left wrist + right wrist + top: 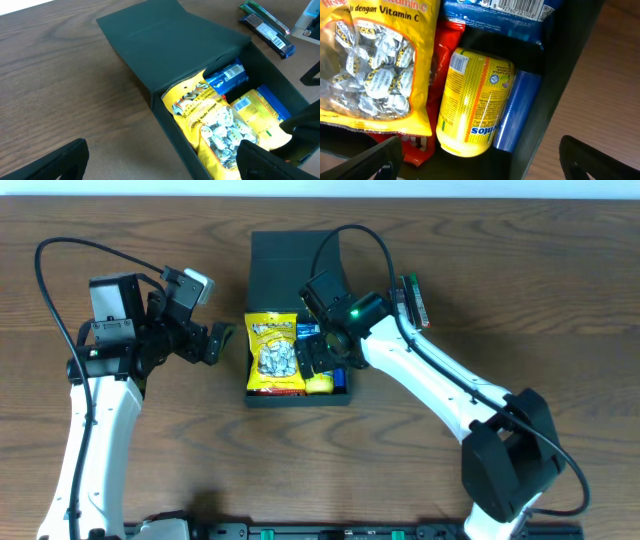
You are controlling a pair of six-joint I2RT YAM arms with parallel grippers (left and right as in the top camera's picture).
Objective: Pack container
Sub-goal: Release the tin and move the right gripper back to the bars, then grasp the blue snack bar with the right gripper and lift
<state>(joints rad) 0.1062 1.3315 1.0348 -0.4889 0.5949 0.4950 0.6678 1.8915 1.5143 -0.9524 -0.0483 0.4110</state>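
The container (290, 265) is a black square box at the table's middle, its flap lid (170, 45) folded back. Inside lie a yellow candy bag (273, 352) (375, 65), a yellow bottle (472, 100), a blue roll (517, 110), a red packet (445, 65) and a blue packet (227, 77). My right gripper (318, 358) (482, 165) hangs open over the box's near right corner, holding nothing. One finger is inside and the other is past the wall (555, 85). My left gripper (215, 340) (160, 167) stands open and empty at the box's left side.
Two snack bars (412, 300) (265, 27), one green and one dark blue, lie on the wooden table just right of the box. The right arm's white link (440, 380) reaches across from the front right.
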